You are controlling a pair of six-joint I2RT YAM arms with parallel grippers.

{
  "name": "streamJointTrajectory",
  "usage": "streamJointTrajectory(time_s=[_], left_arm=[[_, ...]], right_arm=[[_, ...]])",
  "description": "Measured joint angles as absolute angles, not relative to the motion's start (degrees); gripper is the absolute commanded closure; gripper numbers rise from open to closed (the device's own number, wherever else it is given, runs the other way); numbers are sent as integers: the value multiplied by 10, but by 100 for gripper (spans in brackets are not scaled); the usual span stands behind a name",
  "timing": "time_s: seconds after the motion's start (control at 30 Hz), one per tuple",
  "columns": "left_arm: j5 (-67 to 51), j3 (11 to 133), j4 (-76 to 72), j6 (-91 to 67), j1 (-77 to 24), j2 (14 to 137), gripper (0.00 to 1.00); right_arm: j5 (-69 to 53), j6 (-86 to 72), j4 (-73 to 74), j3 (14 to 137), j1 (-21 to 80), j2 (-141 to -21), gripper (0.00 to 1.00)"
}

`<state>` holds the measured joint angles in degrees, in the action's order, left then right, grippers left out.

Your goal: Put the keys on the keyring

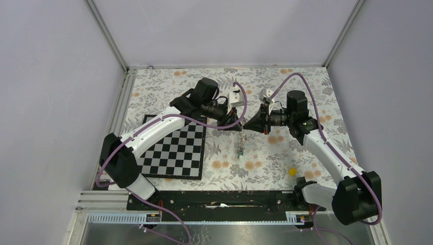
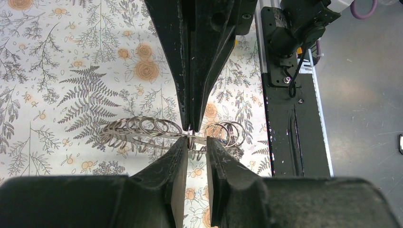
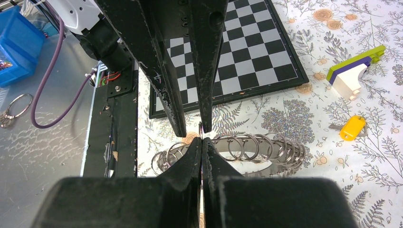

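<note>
Keyring point(image 3: 273, 168) tight in right pincer point(image 3: 202, 142), left pincer point(image 2: 194, 141) apart; coloured bits point(image 3: 4, 64) in blue bin point(image 3: 21, 42).

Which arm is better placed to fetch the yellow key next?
Probably left: the left pincer stands open, while the right pincer is shut on the keyring and would drop it. The yellow key lies on the right arm's side, though.
</note>
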<state>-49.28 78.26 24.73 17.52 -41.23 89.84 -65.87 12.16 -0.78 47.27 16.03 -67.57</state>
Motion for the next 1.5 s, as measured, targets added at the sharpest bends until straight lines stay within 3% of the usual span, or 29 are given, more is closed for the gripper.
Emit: streamJointTrajectory(time_s=[0.47,1.07,1.2,1.33,1.5], left_arm=[[-492,783,247,173,-412,904,70],[-490,783,243,169,-411,908,99],[-490,783,243,167,-411,909,100],[-490,783,243,166,-411,909,100],[-482,783,248,170,-408,908,100]], right_arm=[[-659,121,-8,473,160,-676,100],[-661,122,-8,473,160,-676,100],[-662,122,-9,473,160,-676,100],[-661,123,-10,472,160,-676,82],[-653,122,-11,472,158,-674,37]])
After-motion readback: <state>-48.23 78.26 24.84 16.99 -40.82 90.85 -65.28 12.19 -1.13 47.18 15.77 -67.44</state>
